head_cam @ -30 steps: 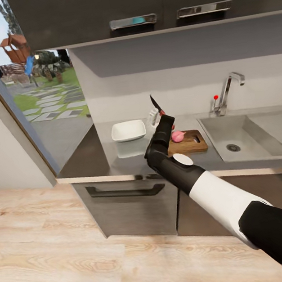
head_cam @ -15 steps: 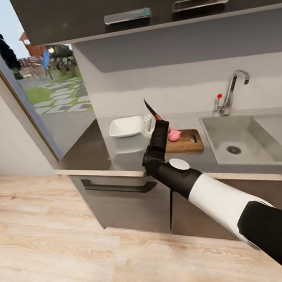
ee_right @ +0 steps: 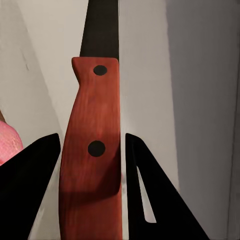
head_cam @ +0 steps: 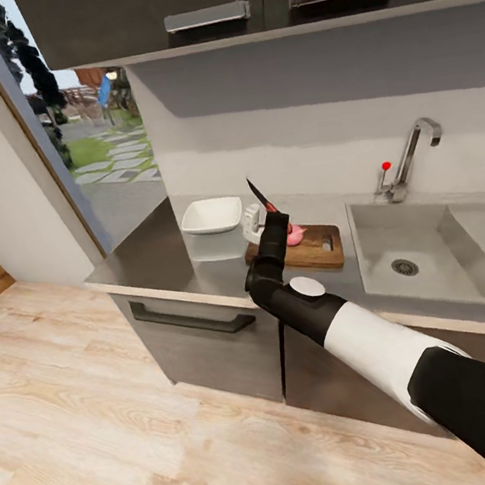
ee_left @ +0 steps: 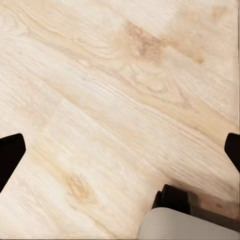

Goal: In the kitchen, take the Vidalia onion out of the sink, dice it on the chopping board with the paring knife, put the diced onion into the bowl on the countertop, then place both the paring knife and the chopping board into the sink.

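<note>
The long grey glossy desk [head_cam: 160, 267] carries the dark-brown wooden chopping board [head_cam: 314, 251], just beyond the right claw [head_cam: 262, 209]. The small pinkish-red onion [head_cam: 295, 235] lies on it, below the claw's clenched orange-handled paring knife [ee_right: 92, 150], blade upward.

Right arm [head_cam: 384, 345] banded black and white; round white disc; black jaws.
</note>
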You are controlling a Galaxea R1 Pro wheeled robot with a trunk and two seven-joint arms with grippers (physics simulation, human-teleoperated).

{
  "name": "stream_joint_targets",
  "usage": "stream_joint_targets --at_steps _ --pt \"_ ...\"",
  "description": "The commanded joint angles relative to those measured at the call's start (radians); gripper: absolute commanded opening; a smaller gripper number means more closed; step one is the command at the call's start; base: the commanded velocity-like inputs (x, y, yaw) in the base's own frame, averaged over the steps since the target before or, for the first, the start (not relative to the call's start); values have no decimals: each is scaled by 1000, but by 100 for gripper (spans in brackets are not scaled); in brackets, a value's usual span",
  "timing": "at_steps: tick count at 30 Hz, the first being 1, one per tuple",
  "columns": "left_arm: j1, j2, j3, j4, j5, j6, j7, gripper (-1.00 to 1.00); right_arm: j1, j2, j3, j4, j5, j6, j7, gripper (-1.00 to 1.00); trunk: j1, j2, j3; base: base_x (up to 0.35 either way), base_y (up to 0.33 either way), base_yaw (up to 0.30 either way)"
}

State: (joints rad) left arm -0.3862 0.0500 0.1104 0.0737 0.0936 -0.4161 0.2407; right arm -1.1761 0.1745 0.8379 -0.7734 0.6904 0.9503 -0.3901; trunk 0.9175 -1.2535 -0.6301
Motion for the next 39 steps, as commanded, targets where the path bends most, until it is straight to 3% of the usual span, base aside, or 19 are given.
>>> stream_joint_targets --at_steps 1,12,17,27,39 --pt "-2 0 4 4 6 -9 -3 100 -1 0 3 1 -3 5 -7 -100 0 -1 -2 102 -332 180" --pt "-2 2 5 4 9 -10 -3 100 3 0 15 2 -3 7 -7 -100 0 -1 -16 136 -257 181" --pt "-2 2 5 4 9 -10 -3 100 7 0 17 6 -3 19 -8 -100 0 -1 -18 29 -34 61" --pt "-2 1 4 4 9 -9 -3 100 7 0 25 104 2 42 -23 -100 0 -1 -19 -45 -1 3" --pt "-2 1 5 4 9 -9 -3 100 8 0 24 123 3 42 -31 -100 0 -1 -19 -70 0 0"
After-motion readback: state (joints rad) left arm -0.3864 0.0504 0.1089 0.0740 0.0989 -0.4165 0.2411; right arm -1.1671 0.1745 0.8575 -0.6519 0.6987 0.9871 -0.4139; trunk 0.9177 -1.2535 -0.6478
